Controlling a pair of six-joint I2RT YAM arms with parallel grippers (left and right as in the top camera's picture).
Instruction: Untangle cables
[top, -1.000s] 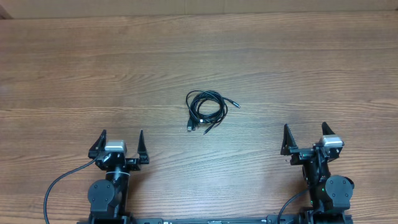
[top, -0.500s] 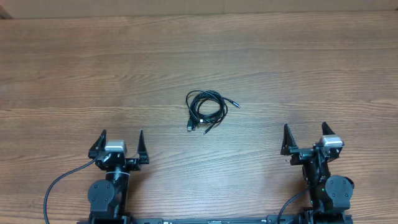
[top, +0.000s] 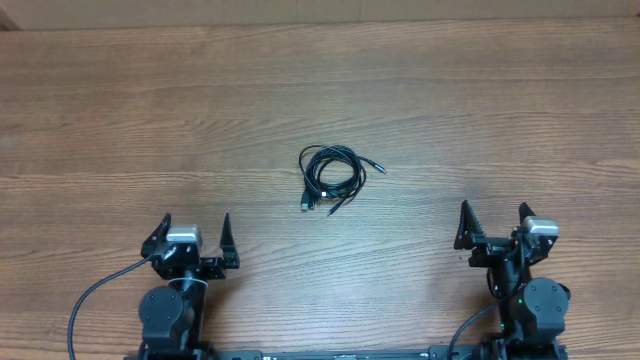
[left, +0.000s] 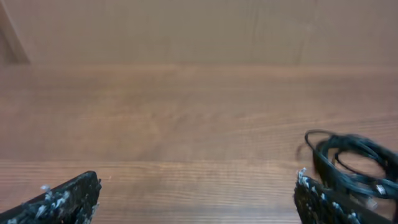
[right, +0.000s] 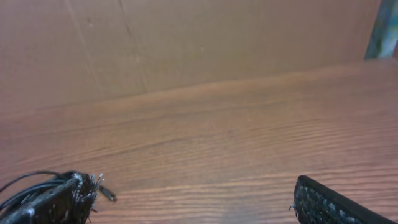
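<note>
Overhead view: cables lie as one small coiled bundle on the bare wood table, untouched, so untangling is not yet begun. Ref. point for all positions = the bundle. L gripper sits nearer the robot base than the bundle and off to its left. R gripper sits at approx. the same depth, off to its right. Both jaw sets stand wide apart with nothing between them. Key relation: the bundle lies fwd and inboard of each gripper, well apart from both, and the L arm looks slightly nearer. Left wrist view confirms this, with the cables at the far right of frame, beyond the right-hand finger of the L gripper. Right wrist view shows the cables at far left, partly hidden behind the left-hand finger of the R gripper. Coil is near-round with no strong long axis. One plug end pokes out on its right side, and two loose ends trail toward the arms. Judgement: those ends are the likely first pick pts.
</note>
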